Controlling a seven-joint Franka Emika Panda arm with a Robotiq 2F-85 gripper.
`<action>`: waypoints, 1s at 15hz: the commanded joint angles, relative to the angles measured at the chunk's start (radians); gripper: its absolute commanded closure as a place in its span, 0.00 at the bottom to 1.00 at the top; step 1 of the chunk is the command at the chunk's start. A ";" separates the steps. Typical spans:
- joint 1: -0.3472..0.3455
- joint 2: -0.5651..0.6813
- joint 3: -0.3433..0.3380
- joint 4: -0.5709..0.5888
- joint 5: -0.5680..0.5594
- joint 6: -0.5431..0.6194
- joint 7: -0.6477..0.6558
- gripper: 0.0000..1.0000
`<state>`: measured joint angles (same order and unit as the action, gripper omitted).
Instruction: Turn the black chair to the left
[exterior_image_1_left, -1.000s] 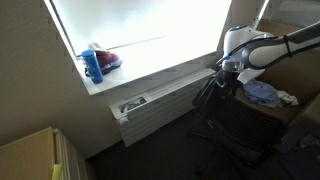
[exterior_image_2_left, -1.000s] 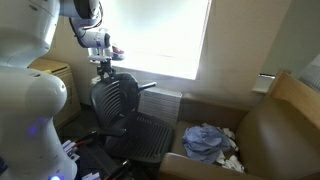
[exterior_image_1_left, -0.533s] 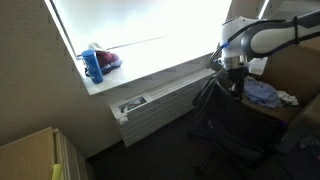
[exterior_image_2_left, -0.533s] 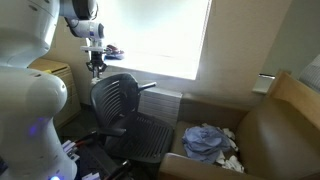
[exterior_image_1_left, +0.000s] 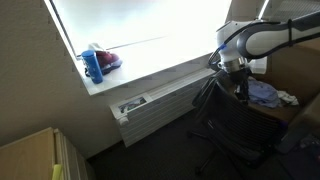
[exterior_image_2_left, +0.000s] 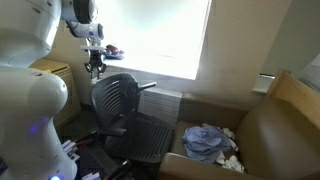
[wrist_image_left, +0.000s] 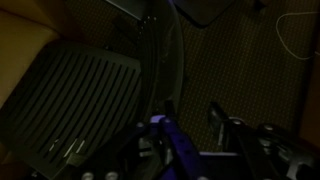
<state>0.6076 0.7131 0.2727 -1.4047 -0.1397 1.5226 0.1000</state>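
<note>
The black chair (exterior_image_2_left: 118, 100) stands by the window with its mesh backrest upright; in an exterior view it is a dark shape (exterior_image_1_left: 228, 125) under the arm. My gripper (exterior_image_2_left: 95, 70) hangs just above and beside the top corner of the backrest, on the window side (exterior_image_1_left: 234, 80). In the dark wrist view the backrest's curved rim (wrist_image_left: 165, 60) runs down to one finger. The gripper (wrist_image_left: 190, 112) has its jaws a little apart, and only floor shows in the gap. I cannot tell whether a finger touches the rim.
A radiator (exterior_image_2_left: 165, 100) runs under the bright window. On the sill stand a blue bottle and a red thing (exterior_image_1_left: 95, 65). A brown armchair (exterior_image_2_left: 285, 120) holding crumpled clothes (exterior_image_2_left: 212, 140) is beside the chair. The robot's white body (exterior_image_2_left: 25, 100) is close.
The gripper moved off the top of the backrest toward the window side and rose slightly. Its jaws narrowed. The backrest has not turned.
</note>
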 joint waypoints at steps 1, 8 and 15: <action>0.014 -0.039 -0.033 -0.061 -0.066 0.123 0.049 0.30; 0.011 0.002 -0.060 -0.088 -0.104 0.285 0.122 0.06; 0.013 -0.001 -0.053 -0.085 -0.107 0.279 0.077 0.47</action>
<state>0.6181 0.7138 0.2116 -1.5159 -0.2477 1.8422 0.2317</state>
